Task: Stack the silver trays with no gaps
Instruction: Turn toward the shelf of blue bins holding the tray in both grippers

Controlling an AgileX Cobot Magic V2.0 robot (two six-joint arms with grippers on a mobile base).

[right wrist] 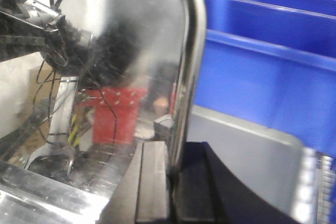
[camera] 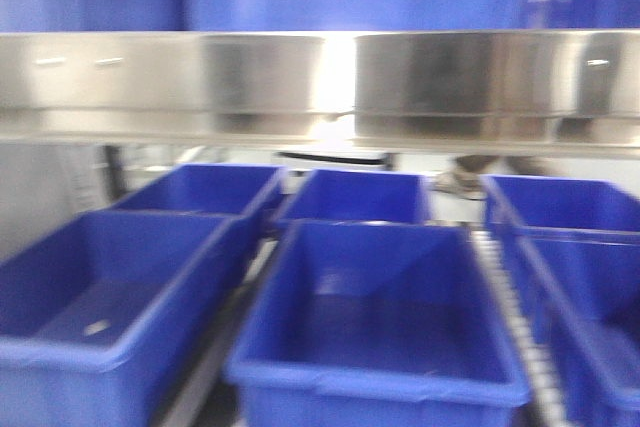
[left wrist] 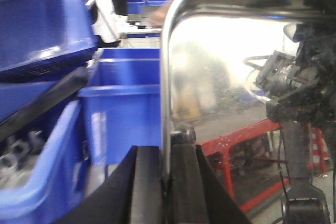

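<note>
A silver tray (left wrist: 226,66) stands on edge in the left wrist view, its mirror face reflecting an arm and a red frame. My left gripper (left wrist: 167,149) is shut on its rounded rim (left wrist: 167,93). In the right wrist view a silver tray (right wrist: 131,40) fills the left side, and my right gripper (right wrist: 172,150) is shut on its rim (right wrist: 190,51). The front view shows a shiny steel wall (camera: 200,82) across the whole width with a bright reflection near the middle. I cannot tell whether it is one tray or two. Neither gripper shows there.
Several blue plastic bins sit in rows below the steel: left (camera: 100,297), middle (camera: 380,317), right (camera: 590,277), with a roller track (camera: 505,287) between them. More blue bins (left wrist: 123,103) (right wrist: 262,61) stand beside each gripper. A grey surface (right wrist: 247,150) lies under the right one.
</note>
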